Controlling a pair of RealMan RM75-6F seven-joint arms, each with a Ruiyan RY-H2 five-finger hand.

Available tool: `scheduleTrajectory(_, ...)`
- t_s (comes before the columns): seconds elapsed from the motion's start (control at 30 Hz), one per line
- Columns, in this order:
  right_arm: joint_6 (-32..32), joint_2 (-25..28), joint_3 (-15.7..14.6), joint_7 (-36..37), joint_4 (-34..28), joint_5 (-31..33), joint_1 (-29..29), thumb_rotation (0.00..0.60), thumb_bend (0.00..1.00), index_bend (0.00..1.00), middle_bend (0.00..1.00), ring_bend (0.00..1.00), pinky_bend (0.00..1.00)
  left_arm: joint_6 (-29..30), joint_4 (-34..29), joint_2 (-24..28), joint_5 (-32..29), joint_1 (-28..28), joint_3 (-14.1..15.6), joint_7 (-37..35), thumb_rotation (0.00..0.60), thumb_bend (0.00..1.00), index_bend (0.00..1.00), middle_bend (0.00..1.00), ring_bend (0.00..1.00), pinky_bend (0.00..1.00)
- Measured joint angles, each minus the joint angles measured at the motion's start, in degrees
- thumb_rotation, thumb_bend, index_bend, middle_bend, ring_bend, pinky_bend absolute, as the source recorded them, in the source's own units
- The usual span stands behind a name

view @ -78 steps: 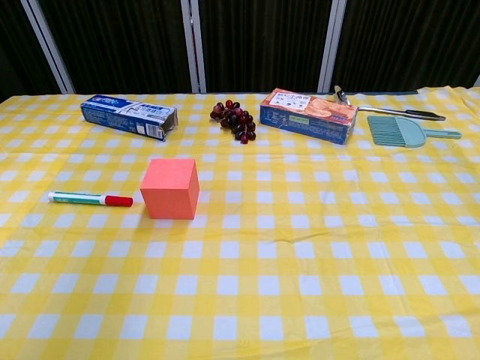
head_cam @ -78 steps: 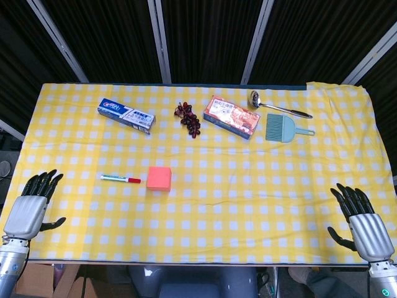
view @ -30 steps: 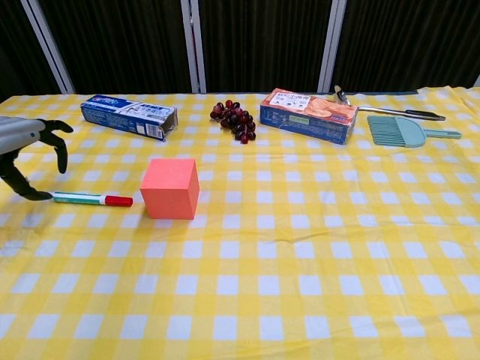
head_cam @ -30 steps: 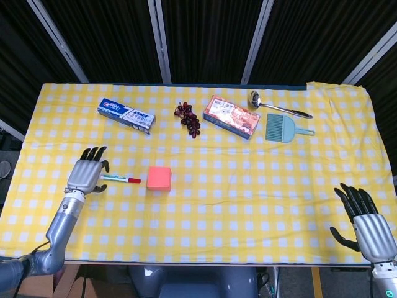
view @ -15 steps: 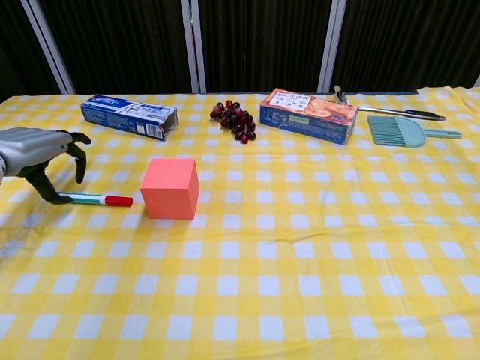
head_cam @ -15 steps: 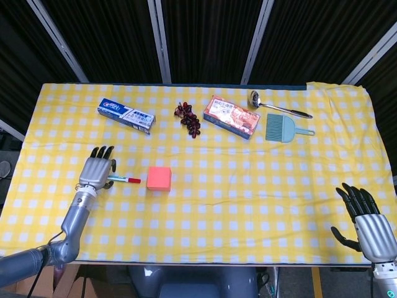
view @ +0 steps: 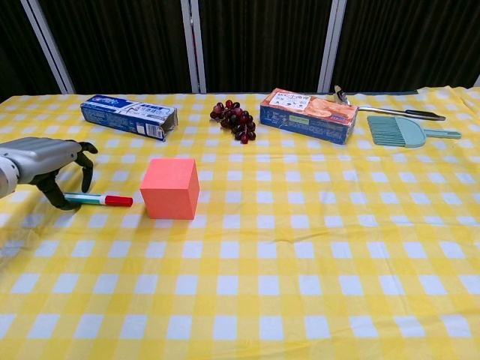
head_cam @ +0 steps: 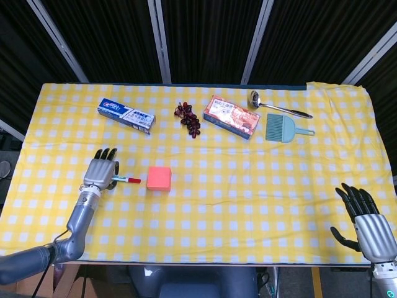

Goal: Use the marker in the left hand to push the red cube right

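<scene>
The red cube (head_cam: 159, 178) (view: 171, 187) stands on the yellow checked cloth, left of centre. Just left of it lies the marker (head_cam: 128, 180) (view: 101, 199), white and green with a red cap that points at the cube; a small gap separates them. My left hand (head_cam: 102, 169) (view: 46, 165) arches over the marker's left end with its fingers spread. The thumb reaches down beside the marker's tail, and the marker still lies flat on the cloth. My right hand (head_cam: 366, 222) rests open at the table's near right corner, seen only in the head view.
Along the back of the table lie a blue toothpaste box (head_cam: 124, 115) (view: 129, 116), a bunch of dark grapes (head_cam: 188, 118) (view: 235, 120), an orange cracker box (head_cam: 231, 116) (view: 307, 115), a metal ladle (head_cam: 278, 105) and a teal brush (head_cam: 285, 128) (view: 409, 130).
My left hand has come down from above the near left table edge and moved right over the marker's left end. Marker and cube have not moved. The right hand has not moved.
</scene>
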Motion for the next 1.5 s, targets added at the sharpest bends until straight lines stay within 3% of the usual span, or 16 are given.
scheduleTrajectory(0.27,-0.1,0.1,0.0,0.4,-0.2,0.1,0.0,0.600,0.34,0.00,0.00,0.00,0.05,-0.4,-0.1,-0.1,-1.5,-0.7,0.7,0.8,0.600,0.40,0.55,0.04,0.00,0.00)
scheduleTrajectory(0.7,0.1,0.2,0.0,0.4,-0.1,-0.1,-0.1,0.600,0.34,0.00,0.00,0.00,0.05,1.5,-4.5,2.6,-0.3,-0.9,0.4,-0.8,0.600,0.40,0.56,0.04,0.00,0.00)
scheduleTrajectory(1.03,0.2,0.2,-0.1,0.2,-0.4,-0.1,-0.1,0.600,0.34,0.00,0.00,0.00,0.04,2.6,-7.6,3.1,-5.6,-2.6,-0.5,2.9,0.600,0.41,0.57,0.04,0.00,0.00)
scheduleTrajectory(1.5,0.1,0.3,0.0,0.9,-0.2,-0.2,0.0,0.600,0.34,0.00,0.00,0.00,0.05,3.3,-7.0,-1.5,-12.5,-6.7,-0.8,8.1,0.600,0.42,0.57,0.04,0.00,0.00)
